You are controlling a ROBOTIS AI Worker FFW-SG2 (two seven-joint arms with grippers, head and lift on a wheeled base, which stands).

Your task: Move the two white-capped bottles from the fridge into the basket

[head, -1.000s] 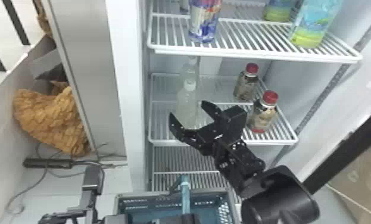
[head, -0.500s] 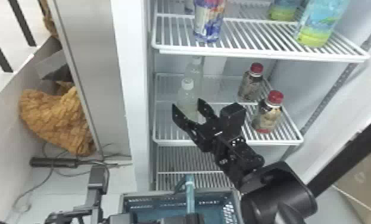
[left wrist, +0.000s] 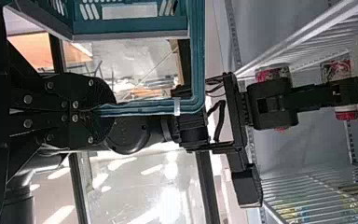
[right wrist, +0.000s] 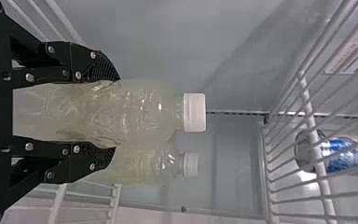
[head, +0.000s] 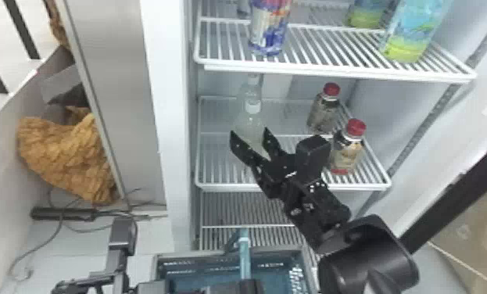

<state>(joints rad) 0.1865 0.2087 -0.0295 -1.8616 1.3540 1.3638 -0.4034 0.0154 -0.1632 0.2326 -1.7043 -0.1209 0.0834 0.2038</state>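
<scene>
Two white-capped bottles stand one behind the other on the fridge's middle shelf. In the head view my right gripper [head: 249, 133] holds the front bottle [head: 251, 122] between its fingers; the rear bottle [head: 251, 92] is partly hidden behind it. The right wrist view has the fingers of my right gripper [right wrist: 116, 113] against both sides of the front bottle [right wrist: 144, 112], with the rear bottle [right wrist: 144, 165] beside it. Low in the head view, my left gripper [head: 250, 286] is at the handle [head: 245, 254] of the basket [head: 191, 256]. In the left wrist view, my left gripper [left wrist: 100, 109] is shut on that handle [left wrist: 144, 107].
Two red-capped bottles [head: 346, 152] [head: 323, 111] stand to the right on the same shelf, near my right wrist. The upper shelf [head: 332, 71] overhangs the bottles and carries a can [head: 269, 29] and green-blue bottles [head: 414, 33]. The fridge's wall [head: 172, 117] rises on the left.
My right gripper's fingers have drawn together onto the front bottle. The fridge and shelves sit slightly farther left in the head view. My left gripper keeps its place at the basket handle.
</scene>
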